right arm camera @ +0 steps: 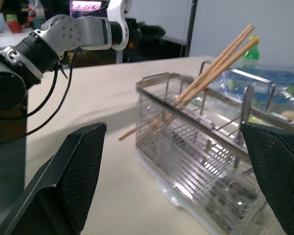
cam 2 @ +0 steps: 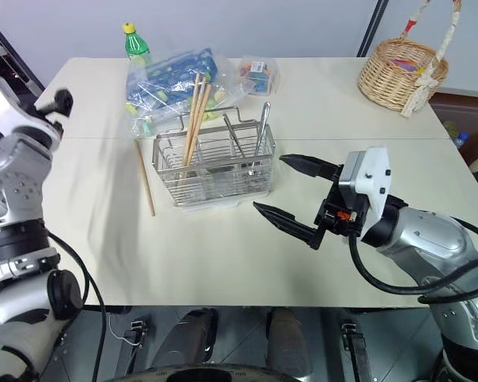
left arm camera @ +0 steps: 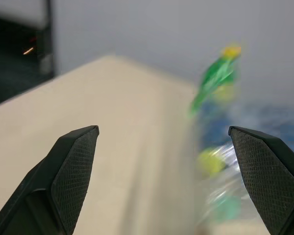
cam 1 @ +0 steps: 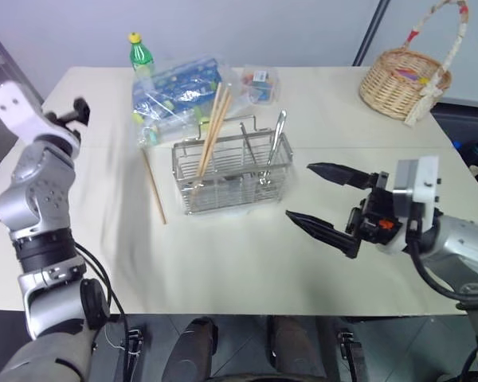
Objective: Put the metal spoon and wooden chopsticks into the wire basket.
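Right pincer [cam 1: 309, 193] agape, left pincer [left arm camera: 166, 166] agape; silver wire basket [cam 1: 231, 177], slanting light-brown chopsticks [cam 1: 213, 126], shiny spoon [cam 1: 275, 143]

Green bottle [left arm camera: 216, 81] and bags [left arm camera: 235, 161] — plain to see behind the basket.

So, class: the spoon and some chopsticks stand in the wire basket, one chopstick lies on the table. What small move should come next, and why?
Probably bring the open left gripper back toward the lone chopstick lying on the table beside the wire basket. The metal spoon and the other chopsticks already stand inside, and this stick lies on the left arm's side.
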Motion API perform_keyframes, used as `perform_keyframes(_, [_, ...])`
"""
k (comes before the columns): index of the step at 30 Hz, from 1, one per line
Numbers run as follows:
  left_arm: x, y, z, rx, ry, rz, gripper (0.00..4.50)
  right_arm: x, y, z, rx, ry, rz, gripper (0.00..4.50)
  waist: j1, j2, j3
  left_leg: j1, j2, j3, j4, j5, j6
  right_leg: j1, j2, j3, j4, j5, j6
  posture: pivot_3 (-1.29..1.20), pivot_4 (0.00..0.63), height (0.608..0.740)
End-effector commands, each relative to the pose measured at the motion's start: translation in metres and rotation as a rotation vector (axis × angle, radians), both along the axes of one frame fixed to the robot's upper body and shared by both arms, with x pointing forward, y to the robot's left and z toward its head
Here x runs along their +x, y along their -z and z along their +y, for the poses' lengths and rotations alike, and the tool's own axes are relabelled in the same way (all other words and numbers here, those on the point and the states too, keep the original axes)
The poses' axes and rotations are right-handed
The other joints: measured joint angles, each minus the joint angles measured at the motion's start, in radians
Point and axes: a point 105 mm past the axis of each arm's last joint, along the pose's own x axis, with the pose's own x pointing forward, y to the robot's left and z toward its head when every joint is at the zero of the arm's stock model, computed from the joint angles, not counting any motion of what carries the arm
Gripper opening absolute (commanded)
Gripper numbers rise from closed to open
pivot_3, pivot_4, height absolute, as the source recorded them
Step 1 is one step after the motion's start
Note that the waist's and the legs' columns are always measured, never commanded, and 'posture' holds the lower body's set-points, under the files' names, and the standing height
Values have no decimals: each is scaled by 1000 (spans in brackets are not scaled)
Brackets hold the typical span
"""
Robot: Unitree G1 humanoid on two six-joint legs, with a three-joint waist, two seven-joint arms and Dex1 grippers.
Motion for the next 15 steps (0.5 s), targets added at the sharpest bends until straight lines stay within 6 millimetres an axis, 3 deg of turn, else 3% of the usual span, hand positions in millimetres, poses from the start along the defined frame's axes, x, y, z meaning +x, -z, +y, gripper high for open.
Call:
perform_keyframes(1, [-11,-8,-15,7,-16,-20,4458,-8,-9,-2,-15,-21,-39,4500,1,0,0,0,0,0,0,0,0,0,0,0,0,0,0,0,150,740])
perform_keyframes(8, [-15,35,-64,-10,52,138,4458,-8,-3,-4,-22,-17,-21,4500,8,-1,0,0,0,1,0,0,0,0,0,0,0,0,0,0,150,740])
perform_keyframes(15, [-18,63,-73,8,47,268,4458,-9,1,-5,-9,7,-19,4500,11,-1,0,0,0,1,0,0,0,0,0,0,0,0,0,0,150,740])
